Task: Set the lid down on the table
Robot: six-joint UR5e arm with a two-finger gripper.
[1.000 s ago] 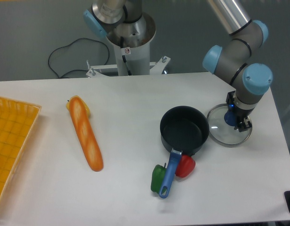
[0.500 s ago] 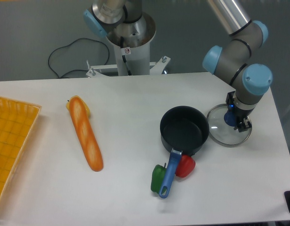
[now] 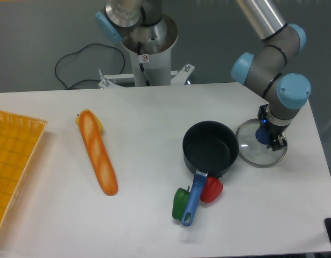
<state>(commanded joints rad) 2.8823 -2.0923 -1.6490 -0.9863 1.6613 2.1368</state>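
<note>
The lid (image 3: 254, 152), a clear glass disc with a metal rim and a blue centre knob (image 3: 260, 135), lies flat on the white table (image 3: 154, 118), just right of the black pot (image 3: 210, 148). My gripper (image 3: 268, 137) points down right at the knob, with a dark finger (image 3: 279, 142) showing on the knob's right side. The other finger shows on the knob's far side, but I cannot see whether the jaws press on the knob.
The pot's blue handle (image 3: 193, 199) points toward the front edge, with a green pepper (image 3: 180, 203) and a red pepper (image 3: 212, 190) on either side of it. A baguette (image 3: 98, 153) lies left of centre. A yellow-orange gridded tray (image 3: 12, 161) sits at the far left.
</note>
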